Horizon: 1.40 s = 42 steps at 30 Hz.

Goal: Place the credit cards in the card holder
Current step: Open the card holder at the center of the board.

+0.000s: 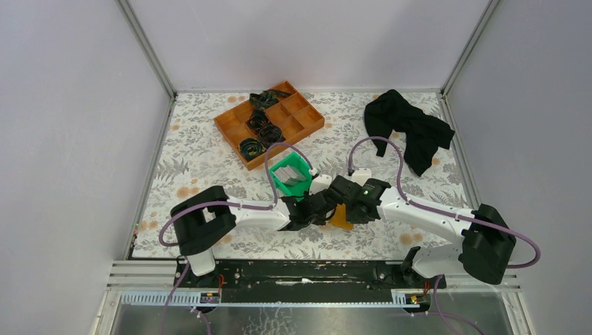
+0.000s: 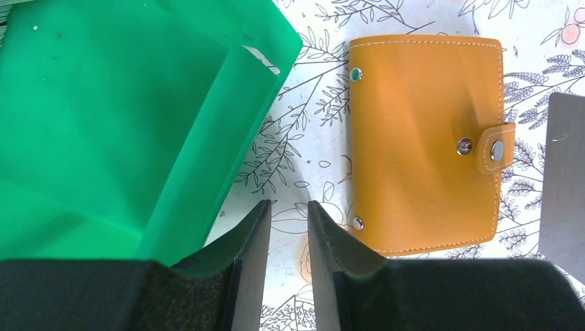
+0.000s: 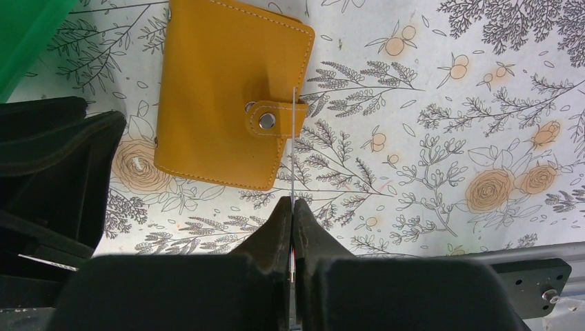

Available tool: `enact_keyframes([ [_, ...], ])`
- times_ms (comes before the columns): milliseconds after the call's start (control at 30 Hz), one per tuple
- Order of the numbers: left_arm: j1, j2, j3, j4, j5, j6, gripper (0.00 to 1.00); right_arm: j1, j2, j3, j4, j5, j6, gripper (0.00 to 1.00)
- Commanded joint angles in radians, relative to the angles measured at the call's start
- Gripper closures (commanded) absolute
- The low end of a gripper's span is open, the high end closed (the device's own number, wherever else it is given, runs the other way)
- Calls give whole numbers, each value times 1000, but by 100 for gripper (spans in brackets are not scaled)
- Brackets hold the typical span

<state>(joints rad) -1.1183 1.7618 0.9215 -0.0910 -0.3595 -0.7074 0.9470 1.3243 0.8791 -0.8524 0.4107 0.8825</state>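
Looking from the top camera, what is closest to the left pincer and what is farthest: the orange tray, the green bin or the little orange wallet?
1. Wallet, right beside the left pincer.
2. Green bin, just behind it.
3. Orange tray, far back.

Your left arm (image 1: 258, 215) and right arm (image 1: 426, 213) angle inward, wrists nearly meeting low over the table; your left gripper (image 2: 287, 210) hangs narrowly parted and empty, while your right gripper (image 3: 292, 207) pinches a credit card (image 3: 294, 138) edge-on.
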Motion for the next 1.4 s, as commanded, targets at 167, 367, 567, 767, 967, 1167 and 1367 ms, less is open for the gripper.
enact_keyframes([
  [167, 9, 48, 33, -16, 3, -2, 66, 29, 13, 71, 25, -37, -84, 100],
  [367, 13, 55, 37, -15, -1, -1, 66, 47, 18, 81, 56, -68, -95, 100],
  [567, 16, 63, 34, 3, 4, -14, 66, 47, 65, 51, 82, -66, -95, 100],
  [767, 17, 58, 26, 9, -1, -19, 66, 44, 107, 25, 86, -59, -76, 100],
  [967, 44, 20, -39, 35, 8, -88, 67, 22, 104, -13, 90, -67, -64, 100],
  [1167, 76, 0, -82, 66, 47, -125, 67, 6, 80, -13, 97, -67, -67, 100],
  [1367, 79, -11, -96, 60, 35, -124, 66, -8, 78, -17, 77, -65, -70, 100],
])
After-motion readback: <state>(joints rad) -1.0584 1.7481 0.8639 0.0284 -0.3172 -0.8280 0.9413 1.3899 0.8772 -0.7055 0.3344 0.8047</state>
